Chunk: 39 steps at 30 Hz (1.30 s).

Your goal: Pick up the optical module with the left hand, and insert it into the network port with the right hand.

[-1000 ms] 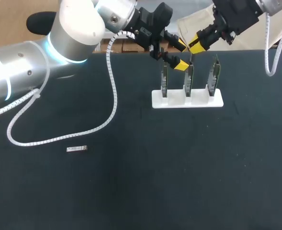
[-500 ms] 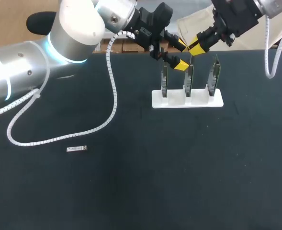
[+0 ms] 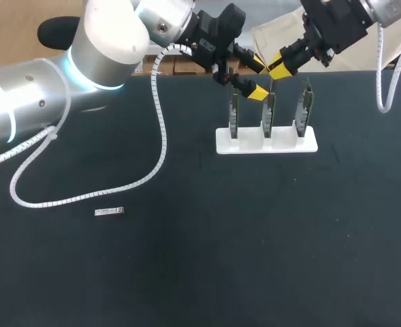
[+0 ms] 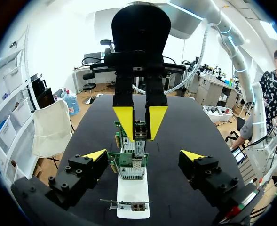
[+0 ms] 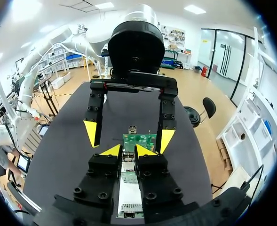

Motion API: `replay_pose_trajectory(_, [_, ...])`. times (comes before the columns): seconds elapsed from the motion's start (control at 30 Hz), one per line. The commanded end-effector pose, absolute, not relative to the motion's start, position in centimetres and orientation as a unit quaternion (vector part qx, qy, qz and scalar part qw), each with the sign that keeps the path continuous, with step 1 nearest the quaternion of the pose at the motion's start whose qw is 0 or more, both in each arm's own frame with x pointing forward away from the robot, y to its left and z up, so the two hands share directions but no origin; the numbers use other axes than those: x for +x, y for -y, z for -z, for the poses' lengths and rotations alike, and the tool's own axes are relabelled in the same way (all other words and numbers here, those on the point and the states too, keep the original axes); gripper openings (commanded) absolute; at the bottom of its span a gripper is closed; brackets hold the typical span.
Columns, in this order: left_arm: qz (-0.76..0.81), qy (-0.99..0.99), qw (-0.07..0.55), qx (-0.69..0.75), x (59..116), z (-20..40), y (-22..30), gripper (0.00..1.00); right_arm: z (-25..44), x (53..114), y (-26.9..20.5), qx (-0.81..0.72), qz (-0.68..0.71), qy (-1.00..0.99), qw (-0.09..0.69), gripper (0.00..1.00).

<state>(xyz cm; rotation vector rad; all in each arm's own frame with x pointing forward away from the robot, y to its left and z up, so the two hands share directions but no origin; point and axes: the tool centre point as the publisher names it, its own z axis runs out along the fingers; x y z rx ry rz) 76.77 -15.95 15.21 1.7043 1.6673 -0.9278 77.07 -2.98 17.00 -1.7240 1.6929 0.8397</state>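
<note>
1. Head view, left part of the black table [image 3: 254,259]: a spare module [image 3: 109,212] lies flat on its own. It sits just under the loop of the white coiled cable [image 3: 161,129] that runs down from my left arm [image 3: 30,102], and it is well apart from both my pincers.
2. My left gripper [image 3: 257,80] hangs at the far side of the table, above the left card [image 3: 234,112] on the white stand [image 3: 289,143]. Its fingers are spread wide and hold nothing. In the left wrist view its two yellow tips stand far apart, one on each side of the row of cards.
3. The middle card [image 3: 269,112] stands upright in the stand, between the left card and the right card [image 3: 303,107].
4. The optical module [image 4: 139,134] is pinched between the yellow tips of my right gripper [image 3: 276,65], one finger on each side. It sits right at the top of the middle card, ahead of my left gripper and touching neither of its fingers.
5. In the right wrist view my right fingers are drawn close together on the module, with the cards directly beyond them. Whether the module is seated in the card I cannot tell.
</note>
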Motion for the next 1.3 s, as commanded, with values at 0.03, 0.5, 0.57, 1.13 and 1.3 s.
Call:
replay_pose_trajectory(0.03, [0.347,-0.625,0.284,0.639,76.9,-15.3,16.0,1.00,-16.7,77.2,2.9,-0.645,-0.315,-0.634,0.289,0.00])
replay_pose_trajectory(0.5, [0.347,-0.625,0.284,0.639,76.9,-15.3,16.0,1.00,-18.0,77.6,3.2,-0.626,-0.334,-0.640,0.295,0.00])
replay_pose_trajectory(0.57, [0.347,-0.625,0.284,0.639,76.9,-15.3,16.0,1.00,-18.0,77.6,3.2,-0.627,-0.334,-0.639,0.294,0.00])
replay_pose_trajectory(1.13, [0.347,-0.625,0.284,0.639,76.9,-15.3,16.0,1.00,-17.5,77.5,2.9,-0.636,-0.329,-0.634,0.291,0.00])
replay_pose_trajectory(1.3, [0.347,-0.625,0.284,0.639,76.9,-15.3,16.0,1.00,-17.3,77.3,2.9,-0.641,-0.327,-0.633,0.287,0.00])
